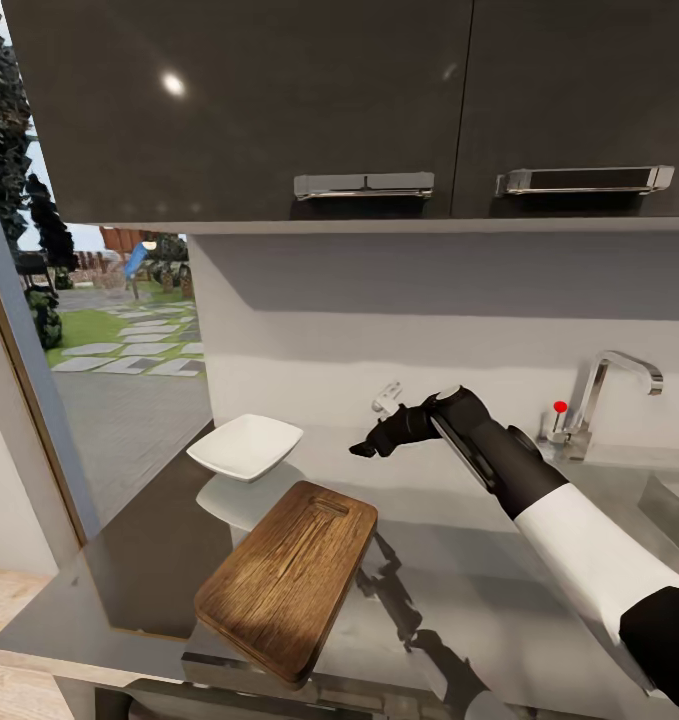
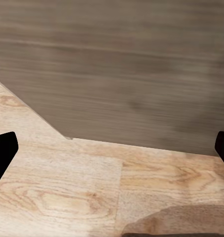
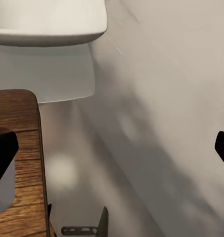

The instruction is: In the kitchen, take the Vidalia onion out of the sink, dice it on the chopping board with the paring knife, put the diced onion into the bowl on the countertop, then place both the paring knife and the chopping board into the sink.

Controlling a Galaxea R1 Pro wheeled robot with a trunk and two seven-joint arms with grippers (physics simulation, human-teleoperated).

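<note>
Right arm raised over the countertop, board waiting near the edge

The right gripper (image 1: 371, 447) hovers above the countertop (image 1: 459, 560), fingers spread and empty; the left gripper (image 2: 112, 148) is also spread over pale floor. The chopping board (image 1: 287, 575) lies near the front edge, overhanging slightly, with the bowl (image 1: 245, 446) just beyond. The board looks stiff, flat and smooth, so it is probably best pinched at its overhanging rim.
</note>
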